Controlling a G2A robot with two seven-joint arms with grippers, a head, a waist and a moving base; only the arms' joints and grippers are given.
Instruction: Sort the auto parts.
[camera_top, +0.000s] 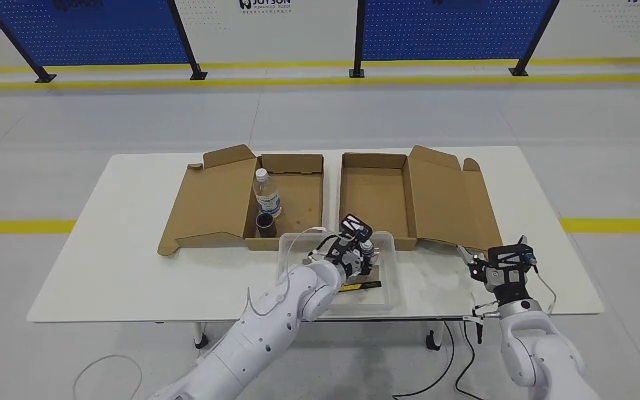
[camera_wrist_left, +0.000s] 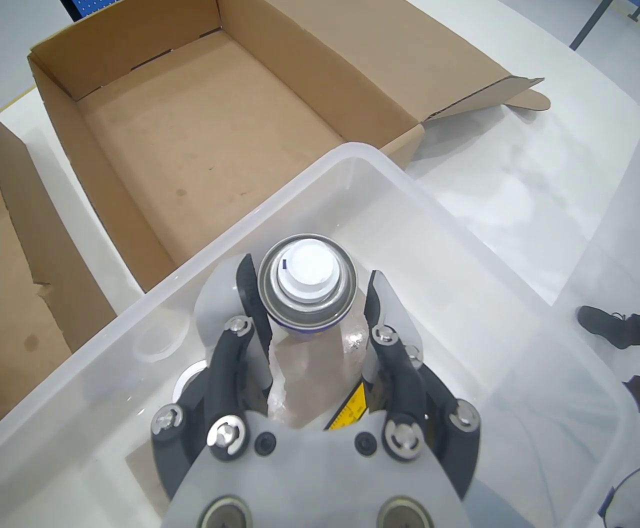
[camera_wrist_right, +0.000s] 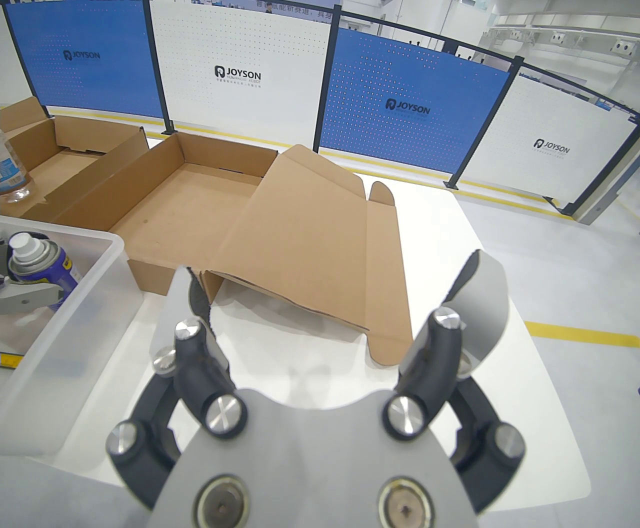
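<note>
L pincer: part open around spray can, inside clear bin.
R pincer: spread, above desk, nr cardboard box.

The setting is an industrial robot test hall. Blue and white perforated partition panels on black frames fence off the work cell. Yellow lines mark boundaries on the smooth grey floor. A white work table carries two open cardboard boxes.
</note>
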